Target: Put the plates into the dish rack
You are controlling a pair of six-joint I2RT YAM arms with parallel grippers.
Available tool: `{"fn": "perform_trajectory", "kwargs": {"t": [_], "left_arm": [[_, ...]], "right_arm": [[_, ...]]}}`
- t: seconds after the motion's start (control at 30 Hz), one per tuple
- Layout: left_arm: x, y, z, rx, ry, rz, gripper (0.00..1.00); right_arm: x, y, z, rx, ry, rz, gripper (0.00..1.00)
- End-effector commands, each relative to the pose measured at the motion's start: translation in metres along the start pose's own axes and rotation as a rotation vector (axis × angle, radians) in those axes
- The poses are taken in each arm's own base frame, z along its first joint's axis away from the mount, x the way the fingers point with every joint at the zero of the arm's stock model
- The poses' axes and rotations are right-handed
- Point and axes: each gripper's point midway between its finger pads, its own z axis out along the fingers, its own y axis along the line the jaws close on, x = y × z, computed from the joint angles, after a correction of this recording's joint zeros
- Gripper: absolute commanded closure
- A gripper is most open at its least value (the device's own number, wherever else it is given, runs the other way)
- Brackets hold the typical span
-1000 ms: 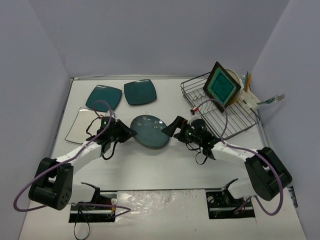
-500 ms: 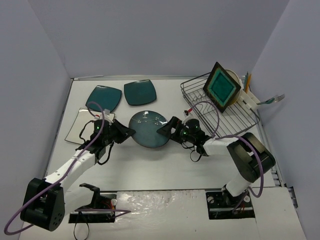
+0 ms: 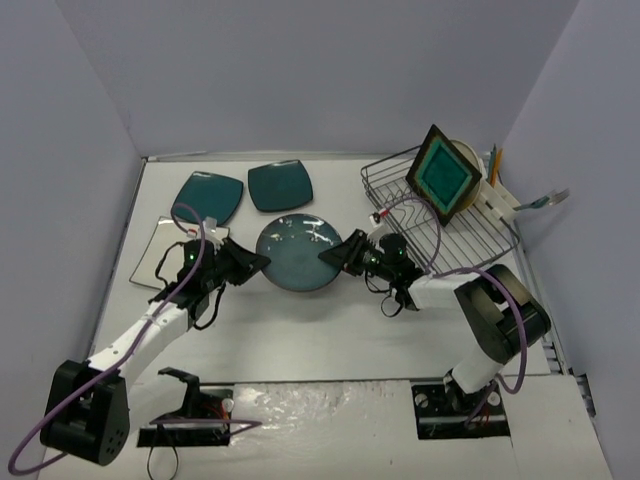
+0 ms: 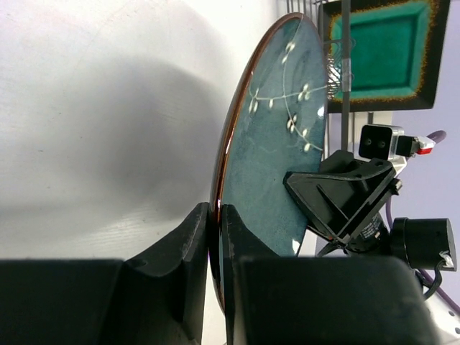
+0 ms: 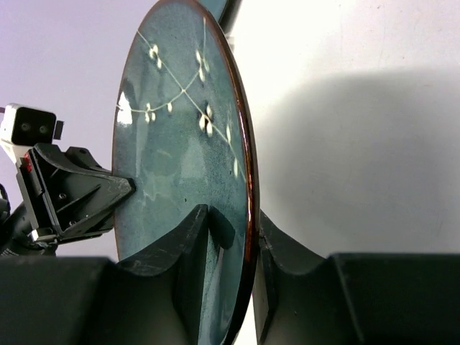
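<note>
A blue-grey round plate is held roughly flat, up off the table between both arms. My left gripper is shut on its left rim, pinching it. On the opposite rim my right gripper is shut, one finger on the glazed face and one behind. Two dark teal square plates lie at the back left. A white square plate lies partly under the left arm. The dish rack at the right holds a brown-rimmed teal square plate upright, with a cream round plate behind it.
A white utensil holder with a few utensils hangs on the rack's far right side. The rack's near wire dividers stand close behind my right wrist. Purple walls enclose the table on three sides.
My right gripper has closed from wide open onto the round plate's right rim. The plate has risen and shifted slightly toward the back, with the left gripper still holding it.
</note>
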Motion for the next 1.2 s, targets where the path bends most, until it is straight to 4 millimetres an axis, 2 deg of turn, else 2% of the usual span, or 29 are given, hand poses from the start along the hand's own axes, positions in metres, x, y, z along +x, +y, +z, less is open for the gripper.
{"fn": "perform_trajectory", "kwargs": {"t": [0.0,0.03,0.1,0.2,0.27,0.33,0.4,0.43,0.53,0.63,0.7,0.77,0.87,0.93,1.07,1.13,1.17], "left_arm": [[-0.025,-0.073,-0.016,0.238,-0.068,0.087,1.0],[-0.024,-0.071,-0.015,0.226,-0.067,0.098,0.99],[-0.024,-0.065,-0.013,0.194,-0.057,0.118,0.91],[-0.025,-0.06,-0.014,0.145,-0.056,0.15,0.51],[-0.029,-0.059,-0.018,0.098,-0.053,0.184,0.33],[-0.033,-0.055,-0.023,0.039,-0.057,0.24,0.17],[-0.04,-0.052,-0.03,-0.015,-0.07,0.284,0.08],[-0.042,-0.047,-0.034,-0.055,-0.075,0.302,0.05],[-0.056,-0.043,-0.048,-0.143,-0.105,0.386,0.03],[-0.068,-0.034,-0.064,-0.241,-0.126,0.488,0.03],[-0.079,-0.021,-0.074,-0.333,-0.158,0.55,0.03],[-0.083,-0.01,-0.082,-0.397,-0.164,0.584,0.03],[-0.087,0.01,-0.092,-0.494,-0.175,0.629,0.03],[-0.088,0.02,-0.097,-0.533,-0.177,0.654,0.03],[-0.092,0.034,-0.103,-0.589,-0.202,0.688,0.03],[-0.092,0.04,-0.104,-0.608,-0.201,0.707,0.03],[-0.093,0.042,-0.104,-0.61,-0.205,0.711,0.03]], "right_arm": [[-0.026,0.054,-0.012,-0.155,-0.073,-0.132,0.97],[-0.035,0.06,-0.016,-0.158,-0.094,-0.163,1.0],[-0.046,0.068,-0.025,-0.134,-0.114,-0.205,1.0],[-0.066,0.072,-0.036,-0.087,-0.152,-0.296,1.0],[-0.08,0.075,-0.047,-0.038,-0.17,-0.354,1.0],[-0.102,0.081,-0.06,0.022,-0.206,-0.439,1.0],[-0.131,0.096,-0.076,0.069,-0.267,-0.521,1.0],[-0.142,0.095,-0.086,0.111,-0.285,-0.552,1.0],[-0.18,0.11,-0.114,0.209,-0.358,-0.704,1.0],[-0.225,0.115,-0.145,0.365,-0.446,-0.879,1.0],[-0.255,0.126,-0.161,0.45,-0.511,-0.96,1.0],[-0.283,0.121,-0.179,0.577,-0.54,-1.08,1.0],[-0.318,0.113,-0.195,0.741,-0.574,-1.162,1.0],[-0.337,0.103,-0.2,0.832,-0.567,-1.228,1.0],[-0.368,0.1,-0.203,0.918,-0.594,-1.33,1.0],[-0.38,0.083,-0.197,0.966,-0.562,-1.353,1.0],[-0.386,0.084,-0.197,0.976,-0.565,-1.363,1.0]]}}
